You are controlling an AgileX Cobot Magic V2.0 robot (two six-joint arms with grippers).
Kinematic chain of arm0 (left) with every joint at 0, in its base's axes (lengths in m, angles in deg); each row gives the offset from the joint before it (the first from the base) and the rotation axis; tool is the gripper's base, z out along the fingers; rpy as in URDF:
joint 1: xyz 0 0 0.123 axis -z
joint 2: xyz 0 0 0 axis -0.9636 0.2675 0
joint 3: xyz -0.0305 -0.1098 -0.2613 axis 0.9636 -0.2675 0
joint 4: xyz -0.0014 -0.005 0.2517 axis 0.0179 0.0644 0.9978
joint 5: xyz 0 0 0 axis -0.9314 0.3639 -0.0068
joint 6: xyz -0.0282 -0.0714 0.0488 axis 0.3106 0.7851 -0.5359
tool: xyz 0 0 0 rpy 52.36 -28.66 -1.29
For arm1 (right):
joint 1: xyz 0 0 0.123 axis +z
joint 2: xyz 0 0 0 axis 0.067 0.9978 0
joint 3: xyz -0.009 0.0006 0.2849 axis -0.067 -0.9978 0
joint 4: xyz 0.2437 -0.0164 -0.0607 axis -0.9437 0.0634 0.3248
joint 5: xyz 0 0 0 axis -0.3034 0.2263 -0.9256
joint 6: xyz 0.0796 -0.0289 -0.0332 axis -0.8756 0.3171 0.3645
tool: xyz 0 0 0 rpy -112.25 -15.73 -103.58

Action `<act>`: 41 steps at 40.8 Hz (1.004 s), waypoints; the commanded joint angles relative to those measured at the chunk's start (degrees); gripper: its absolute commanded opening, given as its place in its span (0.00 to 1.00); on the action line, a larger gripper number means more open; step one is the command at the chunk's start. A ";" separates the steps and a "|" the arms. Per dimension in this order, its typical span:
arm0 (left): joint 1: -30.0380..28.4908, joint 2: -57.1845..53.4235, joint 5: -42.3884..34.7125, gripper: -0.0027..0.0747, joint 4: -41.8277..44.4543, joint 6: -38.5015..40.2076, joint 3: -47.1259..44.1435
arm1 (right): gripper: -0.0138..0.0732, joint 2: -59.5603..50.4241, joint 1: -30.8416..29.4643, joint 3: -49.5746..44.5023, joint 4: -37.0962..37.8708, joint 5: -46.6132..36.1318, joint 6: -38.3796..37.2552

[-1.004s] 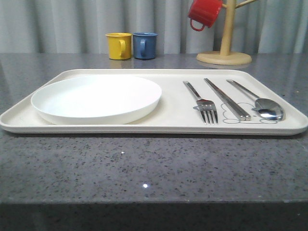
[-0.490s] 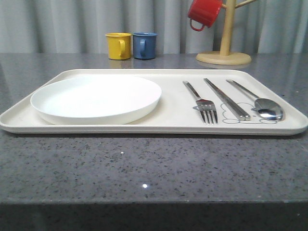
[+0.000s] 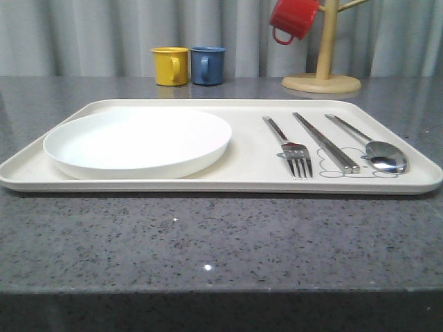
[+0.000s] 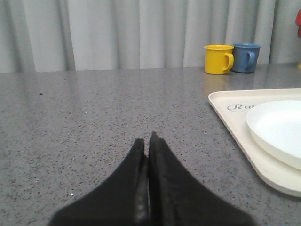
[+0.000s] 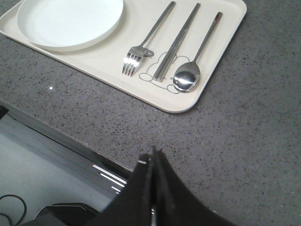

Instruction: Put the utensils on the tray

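Script "Ra…" on tray (image 4: 225,100) rim, fork (image 3: 294,153), chopsticks (image 3: 325,141), spoon (image 3: 377,149) on it, both arms' fingers closed, empty.

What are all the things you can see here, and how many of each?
tray: one, cream, on the grey counter
plate: one, white, on the tray's left half
fork: one, silver, on the tray right of the plate
chopsticks: one pair, silver, between fork and spoon
spoon: one, silver, rightmost on the tray
yellow mug: one, behind the tray
blue mug: one, beside the yellow mug
red mug: one, hanging on the wooden mug stand
left gripper: black, shut, empty
right gripper: black, shut, empty
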 commanded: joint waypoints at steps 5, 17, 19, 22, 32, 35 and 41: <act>-0.16 -1.51 -5.73 0.01 -3.47 0.49 -0.04 | 0.08 0.52 -0.21 1.29 0.17 -3.70 0.46; 1.03 -1.51 -5.34 0.01 -3.47 0.49 -0.04 | 0.08 0.52 -0.21 1.29 0.17 -3.76 0.46; 1.03 -1.51 -5.34 0.01 -3.47 0.49 -0.04 | 0.08 0.52 -0.21 1.29 0.17 -3.76 0.46; 1.03 -1.51 -5.34 0.01 -3.47 0.49 -0.04 | 0.08 0.52 -0.21 1.29 0.17 -3.76 0.46; 1.03 -1.51 -5.34 0.01 -1.87 0.00 -0.04 | 0.08 0.52 -0.21 1.29 0.17 -3.76 0.46; 1.03 -1.51 -5.34 0.01 -3.37 -3.97 -0.04 | 0.08 0.52 -0.21 1.29 0.17 -3.76 0.46; 1.03 -1.51 -5.34 0.01 -7.35 -8.51 -0.04 | 0.08 0.52 -0.21 1.29 0.17 -3.76 0.46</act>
